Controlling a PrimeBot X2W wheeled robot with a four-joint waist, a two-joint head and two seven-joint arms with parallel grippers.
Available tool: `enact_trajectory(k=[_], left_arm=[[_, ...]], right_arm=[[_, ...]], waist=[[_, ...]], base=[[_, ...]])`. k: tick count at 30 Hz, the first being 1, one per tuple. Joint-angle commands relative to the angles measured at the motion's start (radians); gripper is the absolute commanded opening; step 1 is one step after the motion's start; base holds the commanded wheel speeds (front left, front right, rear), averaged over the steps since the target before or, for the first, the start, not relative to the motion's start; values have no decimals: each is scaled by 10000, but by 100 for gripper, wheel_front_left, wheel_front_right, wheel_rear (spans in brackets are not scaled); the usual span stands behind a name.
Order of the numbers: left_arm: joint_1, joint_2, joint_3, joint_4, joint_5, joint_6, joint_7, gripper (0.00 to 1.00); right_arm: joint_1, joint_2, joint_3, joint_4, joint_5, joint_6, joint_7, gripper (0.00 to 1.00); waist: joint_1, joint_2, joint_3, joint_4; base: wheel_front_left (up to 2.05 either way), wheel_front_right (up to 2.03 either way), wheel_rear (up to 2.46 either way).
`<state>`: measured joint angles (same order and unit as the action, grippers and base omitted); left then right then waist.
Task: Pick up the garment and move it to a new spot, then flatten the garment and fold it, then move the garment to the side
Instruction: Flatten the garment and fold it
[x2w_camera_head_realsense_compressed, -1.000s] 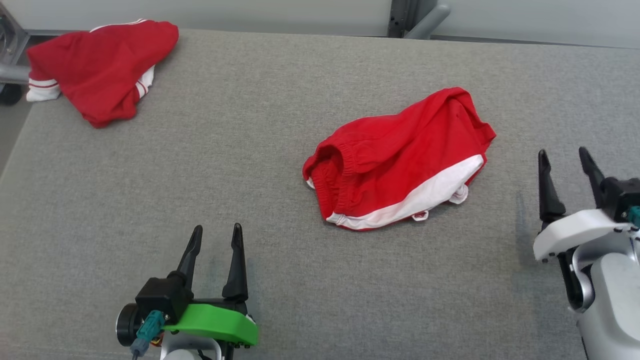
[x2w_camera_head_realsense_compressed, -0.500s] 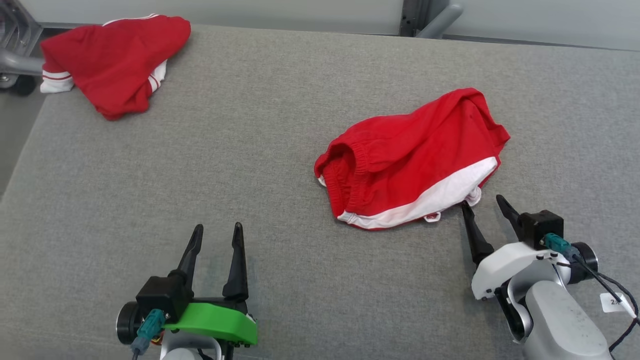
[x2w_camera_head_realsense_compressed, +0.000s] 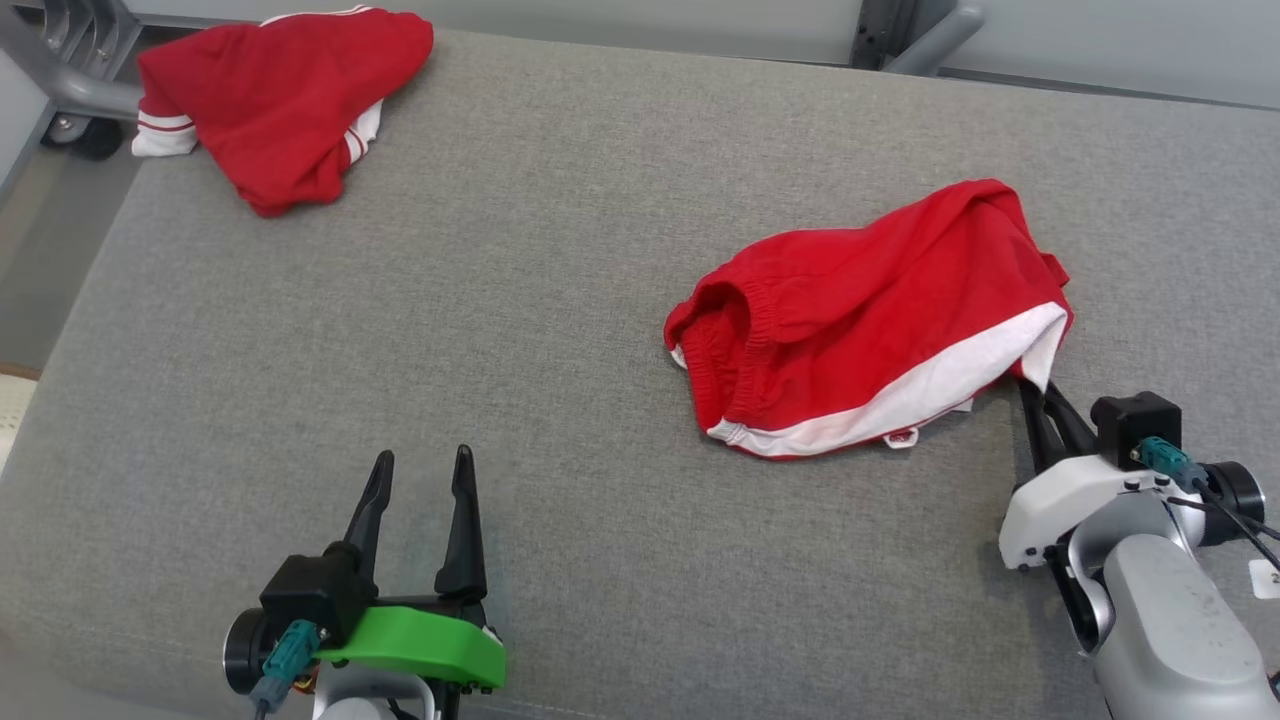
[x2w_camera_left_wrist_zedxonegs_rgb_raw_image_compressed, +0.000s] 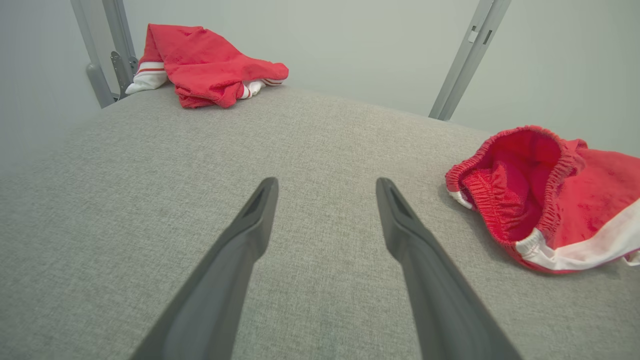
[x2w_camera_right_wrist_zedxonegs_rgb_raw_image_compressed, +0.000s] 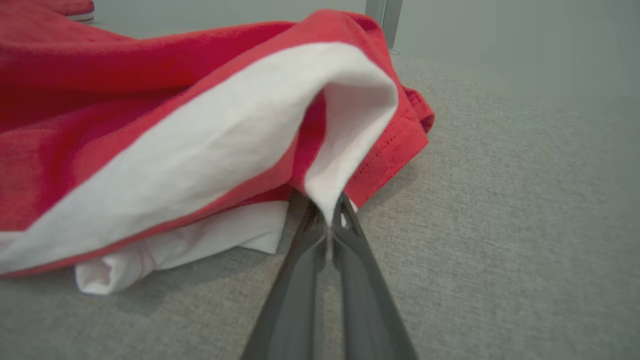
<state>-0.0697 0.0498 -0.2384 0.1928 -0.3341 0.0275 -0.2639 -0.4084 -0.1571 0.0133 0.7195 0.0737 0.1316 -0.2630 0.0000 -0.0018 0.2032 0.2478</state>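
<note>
The garment (x2w_camera_head_realsense_compressed: 860, 310), red shorts with a white side band and an elastic waist, lies crumpled on the grey table (x2w_camera_head_realsense_compressed: 560, 250) right of centre. My right gripper (x2w_camera_head_realsense_compressed: 1032, 392) is shut on its white near-right corner, and that corner (x2w_camera_right_wrist_zedxonegs_rgb_raw_image_compressed: 345, 150) is lifted in a peak above the pinched fingers (x2w_camera_right_wrist_zedxonegs_rgb_raw_image_compressed: 310, 260). The waistband opening (x2w_camera_left_wrist_zedxonegs_rgb_raw_image_compressed: 515, 190) faces my left gripper (x2w_camera_head_realsense_compressed: 420, 480), which hovers open over bare cloth at the lower left, well apart from the shorts.
A second red garment with white striped cuffs (x2w_camera_head_realsense_compressed: 290, 95) lies bunched at the table's far left corner, also seen as a red heap (x2w_camera_left_wrist_zedxonegs_rgb_raw_image_compressed: 210, 65). Metal frame posts (x2w_camera_head_realsense_compressed: 920, 35) stand behind the far edge. The table's left edge (x2w_camera_head_realsense_compressed: 70, 330) drops to the floor.
My right gripper came in from the right, reached the shorts' white corner and shut on it, lifting that corner. The head camera has shifted, so the whole scene slid rightward. The left gripper stayed put.
</note>
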Motion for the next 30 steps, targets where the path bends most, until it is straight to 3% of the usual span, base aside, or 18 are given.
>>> enact_trajectory(k=[1,10,16,17,18,19,20,30], left_arm=[[96,11,-10,-49,-111,9,-4,100],[71,16,-98,-74,-158,57,-4,100],[-13,16,-59,-8,-120,16,-4,100],[-25,16,-38,26,-83,-7,-4,100],[-25,16,-38,26,-83,-7,-4,100],[-23,16,-33,44,-67,-23,-4,100],[-4,16,-21,74,-26,-32,-4,100],[263,16,155,70,65,-90,-4,100]], right_arm=[[259,-67,-131,-145,-110,-17,-30,0],[1381,-499,-1299,-2111,-1783,-17,-32,0],[1786,-546,-1501,-2186,-2365,-17,-31,0],[1845,-555,-1441,-2036,-2542,-17,-31,24],[1845,-555,-1441,-2036,-2542,-17,-31,24],[1876,-521,-1403,-1920,-2580,-17,-31,49],[1862,-509,-1398,-1807,-2631,-17,-31,100],[2436,-278,-1854,-2246,-2188,-17,-32,100]], waist=[[0,18,-117,-249],[0,18,-226,-1166],[0,18,-196,-1385],[0,18,-205,-1422],[0,18,-205,-1422],[0,18,-217,-1436],[0,18,-258,-1463],[0,18,-655,-1776]], base=[[0,0,0],[0,0,0],[0,0,0],[0,0,0],[0,0,0],[0,0,0],[0,0,0],[0,0,0]])
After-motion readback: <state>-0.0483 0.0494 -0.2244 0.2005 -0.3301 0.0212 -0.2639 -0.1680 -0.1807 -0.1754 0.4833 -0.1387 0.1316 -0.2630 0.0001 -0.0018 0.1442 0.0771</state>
